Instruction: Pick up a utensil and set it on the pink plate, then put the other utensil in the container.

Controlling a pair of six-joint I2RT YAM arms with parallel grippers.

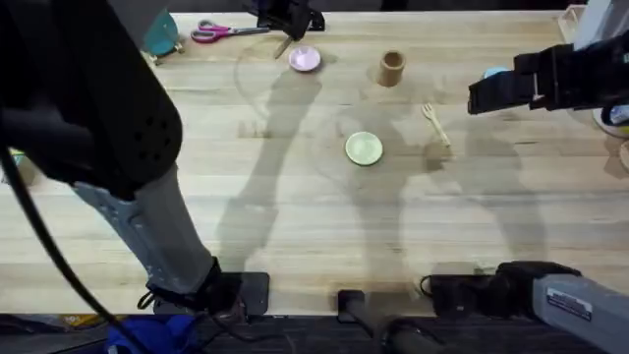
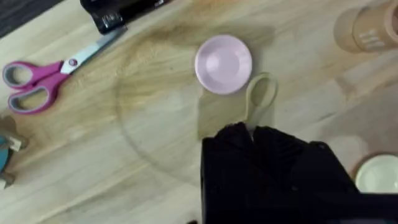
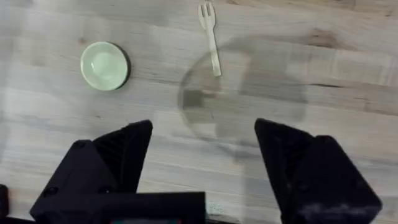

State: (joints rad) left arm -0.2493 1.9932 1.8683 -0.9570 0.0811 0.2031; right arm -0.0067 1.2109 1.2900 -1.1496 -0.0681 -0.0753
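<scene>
We see the left pincer point(image 2: 252, 132) closed on the handle of the wooden spoon point(image 2: 260, 94), whose oval bowl projects beyond the fingertips and hangs just beside the rim of the pink plate point(image 2: 223, 64), above the table point(image 2: 155, 155) rather than over the plate itself. Beyond the plate from this pincer lie pink-handled scissors point(image 2: 37, 78), and off to the other side stands the tan wooden container point(image 2: 367, 28). We find the right pincer point(image 3: 202, 140) spread wide and holding nothing, its two black fingers well apart. The wooden fork point(image 3: 210, 37) lies flat on the table ahead of this pincer, roughly in line with the gap between the fingers, tines pointing away. A pale yellow plate point(image 3: 104, 65) rests to one side of the fork, apart from it. In the overhead view, the container point(image 1: 391, 68) stands between the pink plate point(image 1: 305, 59) and the fork point(image 1: 435, 124).
</scene>
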